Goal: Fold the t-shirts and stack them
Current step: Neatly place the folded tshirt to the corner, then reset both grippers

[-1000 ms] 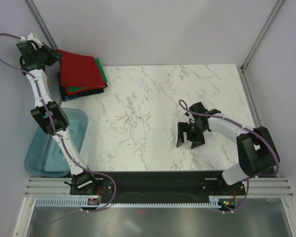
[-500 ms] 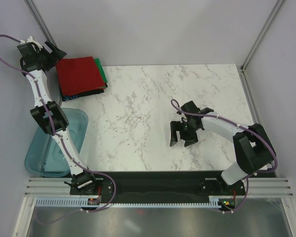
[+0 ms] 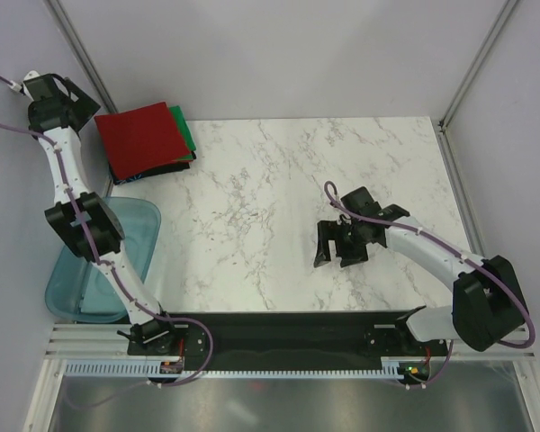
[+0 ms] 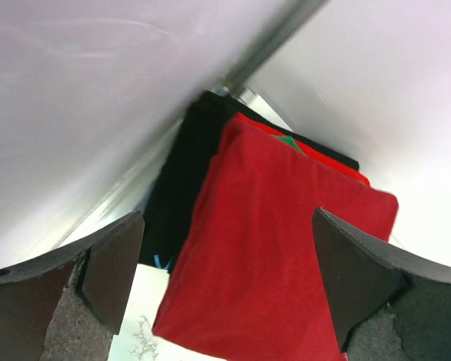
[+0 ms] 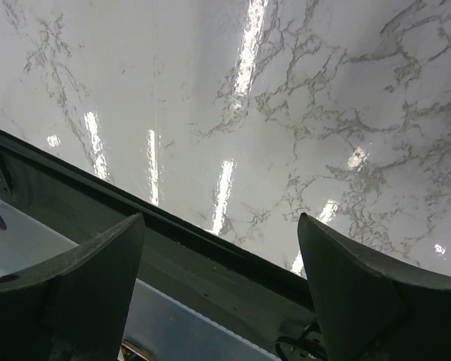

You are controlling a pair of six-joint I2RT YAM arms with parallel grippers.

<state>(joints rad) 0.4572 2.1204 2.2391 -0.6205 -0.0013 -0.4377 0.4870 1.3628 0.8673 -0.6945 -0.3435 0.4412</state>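
The folded t-shirts (image 3: 142, 137) lie stacked at the table's far left corner. A red one (image 4: 278, 241) is on top, with a green edge (image 3: 186, 132) and a black one (image 4: 179, 188) showing beneath it. My left gripper (image 3: 79, 101) hovers just left of the stack, open, and nothing is between its fingers (image 4: 113, 271). In the left wrist view the red shirt lies flat below the left gripper (image 4: 227, 214). My right gripper (image 3: 340, 248) is open and empty over the marble at the right middle. The right wrist view shows my right gripper (image 5: 219, 219) above the table's near edge.
A translucent teal tub (image 3: 65, 290) sits at the near left, partly under the left arm. White walls and a metal corner post (image 4: 274, 37) stand close behind the stack. The black front strip (image 5: 173, 248) borders the marble table (image 3: 279, 180).
My left gripper opened and let go of the red shirt, which now lies flat on the stack. It then drew back to the left. My right gripper shifted slightly over the marble.
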